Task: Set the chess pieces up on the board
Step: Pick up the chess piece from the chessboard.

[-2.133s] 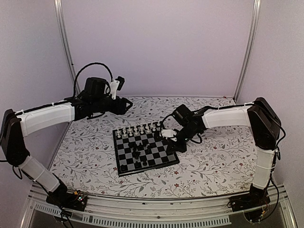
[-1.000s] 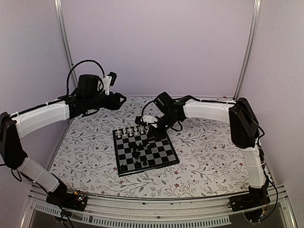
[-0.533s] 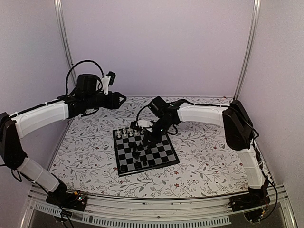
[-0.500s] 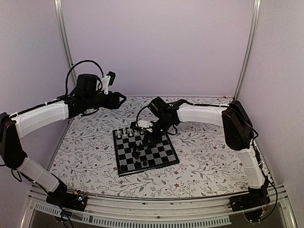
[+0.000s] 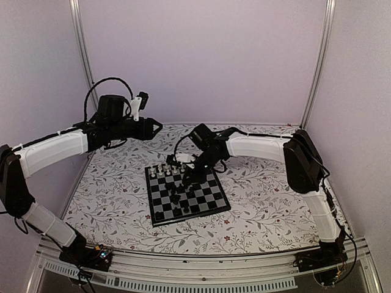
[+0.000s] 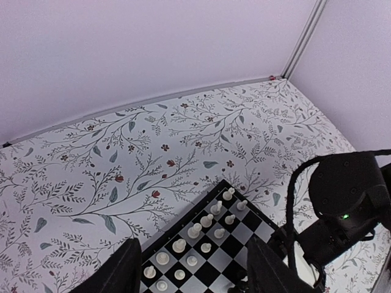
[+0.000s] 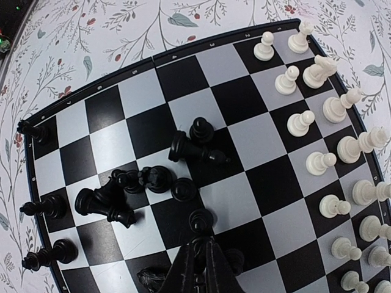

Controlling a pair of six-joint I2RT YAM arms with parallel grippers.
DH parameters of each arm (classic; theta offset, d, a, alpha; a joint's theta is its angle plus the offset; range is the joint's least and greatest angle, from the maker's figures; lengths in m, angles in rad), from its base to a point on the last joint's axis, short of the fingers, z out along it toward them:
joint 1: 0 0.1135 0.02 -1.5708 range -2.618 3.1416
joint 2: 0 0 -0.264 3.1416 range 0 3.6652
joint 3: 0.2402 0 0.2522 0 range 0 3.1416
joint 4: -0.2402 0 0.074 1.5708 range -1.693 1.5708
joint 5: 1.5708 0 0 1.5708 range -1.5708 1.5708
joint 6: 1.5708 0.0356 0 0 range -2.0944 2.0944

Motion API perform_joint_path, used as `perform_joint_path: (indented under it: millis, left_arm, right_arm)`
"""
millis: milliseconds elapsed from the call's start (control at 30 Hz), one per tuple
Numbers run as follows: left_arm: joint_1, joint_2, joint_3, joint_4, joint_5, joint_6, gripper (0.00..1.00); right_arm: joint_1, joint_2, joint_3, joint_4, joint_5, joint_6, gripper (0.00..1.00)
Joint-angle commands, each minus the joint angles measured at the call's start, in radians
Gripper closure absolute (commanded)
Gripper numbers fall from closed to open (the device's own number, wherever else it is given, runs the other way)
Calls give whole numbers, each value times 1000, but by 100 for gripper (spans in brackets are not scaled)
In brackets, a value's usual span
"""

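Jaws first, top view: your right gripper (image 5: 190,176) sits low over the far half of the board (image 5: 192,217), too small here to read. Your left gripper (image 5: 154,128) hangs high over the far-left of the table (image 5: 275,201), well apart from the board. That's probably so it doesn't crowd the working arm. White pieces (image 5: 164,171) line the far edge, and black pieces (image 5: 177,198) are bunched mid-board. The table has a floral print. The walls (image 5: 201,61) are plain lilac, with metal posts (image 5: 79,55) in the corners.

Left wrist: your fingers (image 6: 116,271) stand wide apart with nothing between them. Below is the board corner carrying the white rows. The right arm (image 6: 345,201) is at lower right.

Right wrist: your fingers (image 7: 189,268) are pressed together into a narrow point, tips right at an upright black piece (image 7: 201,221). I can't tell if it's actually pinched. White stands sorted in two rows along the right edge. Black is a jumble in the centre, several tipped over, and only a few stand at the left edge. So black's home rows look mostly unfilled, and you're likely here to pull one out of the pile.
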Motion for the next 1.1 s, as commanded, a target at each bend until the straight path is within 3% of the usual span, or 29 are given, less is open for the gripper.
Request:
perform_joint_path:
  millis: [0,333,533,933,1067]
  left_arm:
    - [15,-26,17,3,20,-6,40]
    - [18,-28,13,3,28,-10,40]
    - [19,-29,13,4,32,-10,40]
    - [20,-29,12,5,39,-8,40]
    - [20,-21,13,5,52,-10,41]
  right_arm:
    - [8,22,22,-19,-4,9,92]
    - [8,43,22,-18,27,29,80]
    - [8,31,23,-21,19,28,92]
    - [8,-139,5,-71,18,10,100]
    - [9,-234,-83,-68,17,-1,100]
